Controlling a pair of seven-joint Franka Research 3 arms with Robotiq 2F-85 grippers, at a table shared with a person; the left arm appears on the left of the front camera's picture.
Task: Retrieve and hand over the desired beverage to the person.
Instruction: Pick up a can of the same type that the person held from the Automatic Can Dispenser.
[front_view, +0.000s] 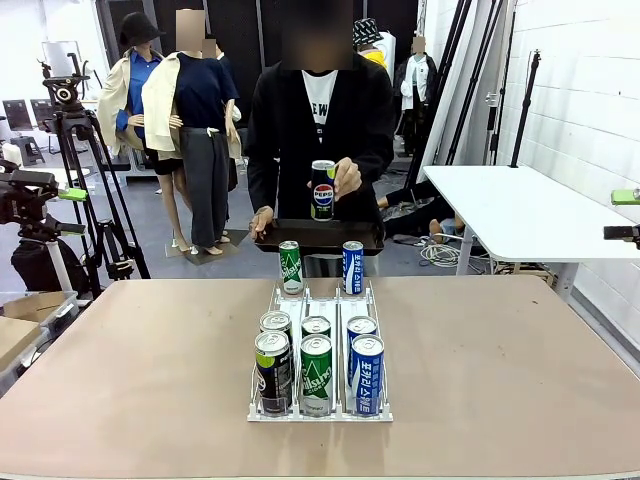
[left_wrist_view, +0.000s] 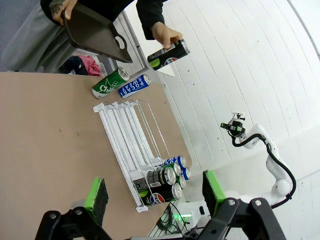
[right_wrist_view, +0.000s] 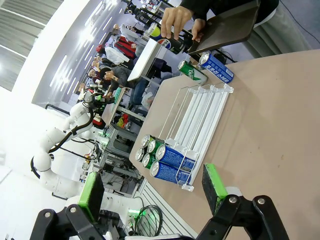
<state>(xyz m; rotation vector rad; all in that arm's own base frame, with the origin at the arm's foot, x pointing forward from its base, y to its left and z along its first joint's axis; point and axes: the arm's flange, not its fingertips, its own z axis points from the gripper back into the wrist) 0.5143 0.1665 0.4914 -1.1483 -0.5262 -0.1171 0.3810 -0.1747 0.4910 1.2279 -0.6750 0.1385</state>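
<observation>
The person (front_view: 320, 110) stands at the far side of the table, holding a black Pepsi can (front_view: 322, 190) upright in one hand above a dark tray (front_view: 350, 238) held in the other. The same can (left_wrist_view: 168, 54) (right_wrist_view: 172, 42) appears in both wrist views. A white wire rack (front_view: 318, 300) holds several cans at its near end, black-and-green, green and blue. Beyond its far end stand a green can (front_view: 290, 267) and a blue can (front_view: 352, 267). My left gripper (left_wrist_view: 155, 195) and right gripper (right_wrist_view: 152, 190) are open with nothing between the fingers, both well back from the rack.
The brown table (front_view: 120, 360) has bare room left and right of the rack. A white table (front_view: 520, 205) stands at the back right. Camera tripods (front_view: 70, 180) stand at the back left.
</observation>
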